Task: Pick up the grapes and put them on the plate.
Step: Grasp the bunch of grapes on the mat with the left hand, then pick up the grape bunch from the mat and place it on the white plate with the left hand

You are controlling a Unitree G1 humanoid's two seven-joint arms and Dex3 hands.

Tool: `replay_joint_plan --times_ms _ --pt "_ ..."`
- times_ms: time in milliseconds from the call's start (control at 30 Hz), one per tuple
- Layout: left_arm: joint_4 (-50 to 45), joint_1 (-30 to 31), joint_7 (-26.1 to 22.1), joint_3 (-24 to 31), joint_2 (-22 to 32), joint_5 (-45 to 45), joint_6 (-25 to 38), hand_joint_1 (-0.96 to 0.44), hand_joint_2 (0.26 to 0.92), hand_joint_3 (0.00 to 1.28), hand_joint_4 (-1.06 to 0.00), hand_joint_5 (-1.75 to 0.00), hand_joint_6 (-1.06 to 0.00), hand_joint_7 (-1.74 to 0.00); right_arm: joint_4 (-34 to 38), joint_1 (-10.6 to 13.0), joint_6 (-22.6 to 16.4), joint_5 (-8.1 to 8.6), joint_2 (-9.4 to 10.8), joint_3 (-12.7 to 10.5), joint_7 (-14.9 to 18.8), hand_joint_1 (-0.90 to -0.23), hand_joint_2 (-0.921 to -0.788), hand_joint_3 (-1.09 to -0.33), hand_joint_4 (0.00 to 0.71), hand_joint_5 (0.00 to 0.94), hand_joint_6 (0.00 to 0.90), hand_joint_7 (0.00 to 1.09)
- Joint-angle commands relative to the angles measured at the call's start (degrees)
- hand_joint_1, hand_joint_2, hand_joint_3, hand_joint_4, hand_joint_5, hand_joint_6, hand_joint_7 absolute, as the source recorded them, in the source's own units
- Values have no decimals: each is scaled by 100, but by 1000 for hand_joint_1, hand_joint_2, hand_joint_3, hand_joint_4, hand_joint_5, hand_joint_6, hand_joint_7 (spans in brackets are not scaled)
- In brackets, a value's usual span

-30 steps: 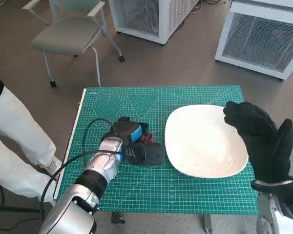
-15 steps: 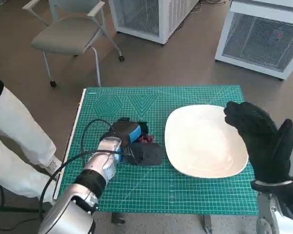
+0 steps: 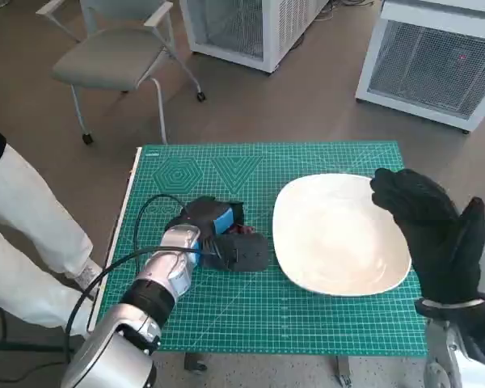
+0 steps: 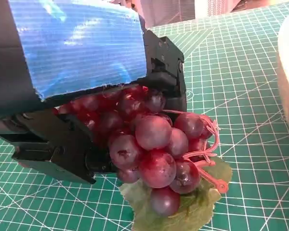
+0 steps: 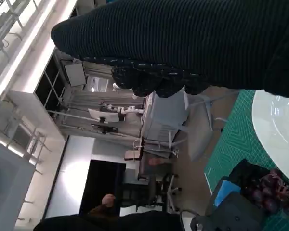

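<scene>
Grapes (image 4: 154, 154) are sitting clasped between the left hand's (image 3: 218, 234) black fingers (image 4: 62, 154) just above the green bench mat (image 3: 226, 307), beside the white plate (image 3: 339, 234), while the gloved right hand (image 3: 428, 234) is hovering empty, fingers apart.

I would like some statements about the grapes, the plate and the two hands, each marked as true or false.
1. The left hand is closed around the grapes. True.
2. The grapes already lie on the plate. False: they are beside it, over the green mat.
3. The right hand holds the grapes. False: it holds nothing and is raised at the plate's right edge.
4. The plate has nothing on it. True.
5. The grapes are green. False: they are dark red, with a green leaf.
</scene>
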Motion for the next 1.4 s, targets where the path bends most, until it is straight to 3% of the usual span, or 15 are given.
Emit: replay_joint_plan --times_ms 33,333,533,600,733,867,1033,1400 --pt "-321 89 -79 62 166 -81 37 3 920 358 -325 -1536 -331 -1500 -6 72 92 13 -13 17 0 -321 -921 -592 368 899 260 1011" --pt "-1429 294 -338 155 505 -115 193 2 863 384 -411 -1464 -423 -1427 -39 69 123 15 -31 14 -4 -321 -921 -592 368 898 260 1012" --pt "-3038 691 -699 355 925 -84 456 3 714 605 -465 -1470 -479 -1435 -38 71 127 7 -33 15 -3 -320 -921 -593 368 898 259 1012" --pt "-3546 818 -809 443 1047 -71 543 3 693 632 -479 -1463 -491 -1429 -33 70 125 3 -32 15 -4 -320 -921 -593 368 898 259 1012" --pt "-4418 1025 -944 635 1250 -52 678 3 720 542 -523 -1436 -553 -1297 -21 73 114 -7 -30 17 -4 -320 -921 -593 367 898 259 1013" --pt "-5048 1173 -1033 828 1377 -61 773 4 800 326 -609 -1411 -655 -1037 -20 76 113 -12 -26 21 -7 -320 -921 -593 367 897 259 1013" --pt "-5675 1333 -1124 1080 1470 -109 843 2 877 117 -720 -1257 -693 -982 -28 82 112 -15 -22 27 -9 -320 -921 -593 368 897 259 1013" --pt "-6089 1491 -1165 1334 1417 -209 796 1 896 33 -795 -1142 -716 -981 -34 109 87 -16 -1 37 -12 -319 -921 -593 368 896 259 1013"
